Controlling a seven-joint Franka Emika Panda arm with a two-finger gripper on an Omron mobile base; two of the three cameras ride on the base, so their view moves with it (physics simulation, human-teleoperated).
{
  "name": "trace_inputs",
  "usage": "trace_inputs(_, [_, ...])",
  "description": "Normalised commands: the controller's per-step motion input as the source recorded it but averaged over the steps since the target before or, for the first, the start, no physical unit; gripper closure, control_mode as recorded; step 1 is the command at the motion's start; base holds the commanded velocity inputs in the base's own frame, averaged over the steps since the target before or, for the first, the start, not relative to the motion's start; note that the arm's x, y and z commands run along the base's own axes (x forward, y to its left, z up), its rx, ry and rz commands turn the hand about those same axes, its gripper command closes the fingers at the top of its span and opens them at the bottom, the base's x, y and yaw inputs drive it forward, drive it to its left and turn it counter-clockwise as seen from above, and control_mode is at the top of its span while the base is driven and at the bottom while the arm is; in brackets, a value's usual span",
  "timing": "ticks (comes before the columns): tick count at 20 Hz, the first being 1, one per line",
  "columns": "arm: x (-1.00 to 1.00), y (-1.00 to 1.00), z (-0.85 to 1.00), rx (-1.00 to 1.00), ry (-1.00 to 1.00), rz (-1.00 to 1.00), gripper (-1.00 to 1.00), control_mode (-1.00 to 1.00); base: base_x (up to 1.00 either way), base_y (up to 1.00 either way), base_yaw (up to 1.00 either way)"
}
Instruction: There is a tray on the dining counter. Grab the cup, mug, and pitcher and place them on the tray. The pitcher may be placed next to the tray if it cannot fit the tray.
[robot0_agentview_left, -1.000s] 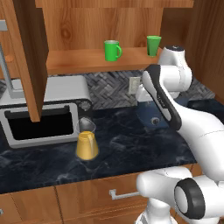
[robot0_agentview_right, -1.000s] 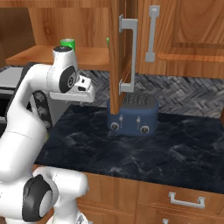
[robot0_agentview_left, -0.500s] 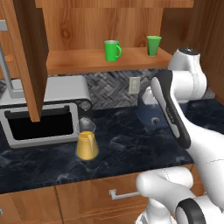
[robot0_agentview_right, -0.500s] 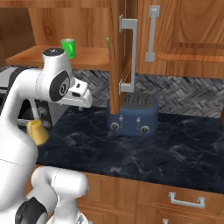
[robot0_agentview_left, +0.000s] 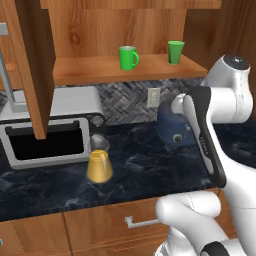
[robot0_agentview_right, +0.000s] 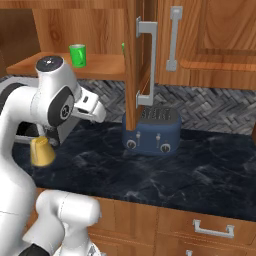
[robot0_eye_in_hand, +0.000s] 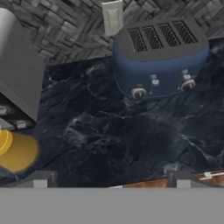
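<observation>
Pitcher (robot0_agentview_left: 99, 162) stands nearest you on the black table (robot0_agentview_left: 145, 165), at about eight o'clock from the arm in the left base view, just in front of the microwave (robot0_agentview_left: 47, 132). In the hand view it lies at the nine o'clock edge, well apart from the claw (robot0_eye_in_hand: 111, 179), whose two tips rise far apart with nothing between them: released and empty, hovering over bare stone.

Farther back, the blue toaster (robot0_eye_in_hand: 159, 57) sits against the backsplash at about one o'clock in the hand view, under the wall outlet (robot0_eye_in_hand: 112, 16).

Farthest off, on the wooden shelf (robot0_agentview_left: 125, 70) above, the mug (robot0_agentview_left: 128, 57) stands at eleven o'clock and the cup (robot0_agentview_left: 175, 51) at twelve, both upright and apart from each other.

As I judge it, nothing is done yet: all three pieces sit untouched, so you have three pickups and three carries to the tray ahead.
</observation>
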Motion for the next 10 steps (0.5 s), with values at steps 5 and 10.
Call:
trace_inputs(5, [-0.19, 0.00, 0.44, 0.05, -0.16, -0.22, -1.00, -1.00, 0.00, 0.00, 0.00])
trace_inputs(10, [-0.18, 0.00, 0.48, 0.11, -0.18, -0.28, -1.00, -1.00, 0.00, 0.00, 0.00])
